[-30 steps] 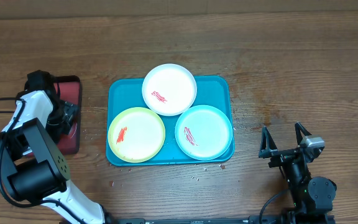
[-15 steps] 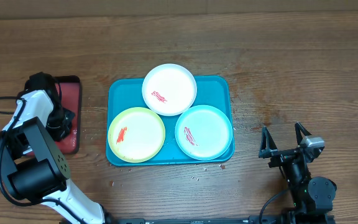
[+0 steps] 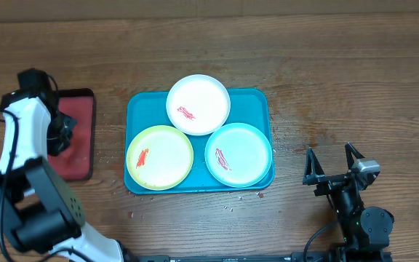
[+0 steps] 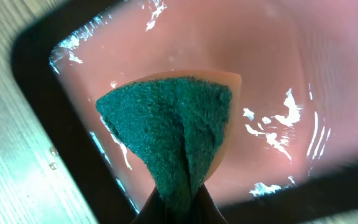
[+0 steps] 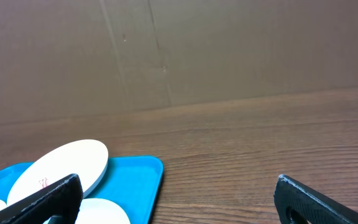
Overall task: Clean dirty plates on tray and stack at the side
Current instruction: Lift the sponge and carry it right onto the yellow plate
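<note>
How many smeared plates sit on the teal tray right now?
3: white plate at the tray's far edge, yellow-green plate front left, light blue plate front right. None appears hidden.

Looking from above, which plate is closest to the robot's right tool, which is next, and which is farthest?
1. Light blue plate, at the right end of the tray, closest to the right tool.
2. White plate, at the tray's back edge.
3. Yellow-green plate, at the tray's left end.
</note>
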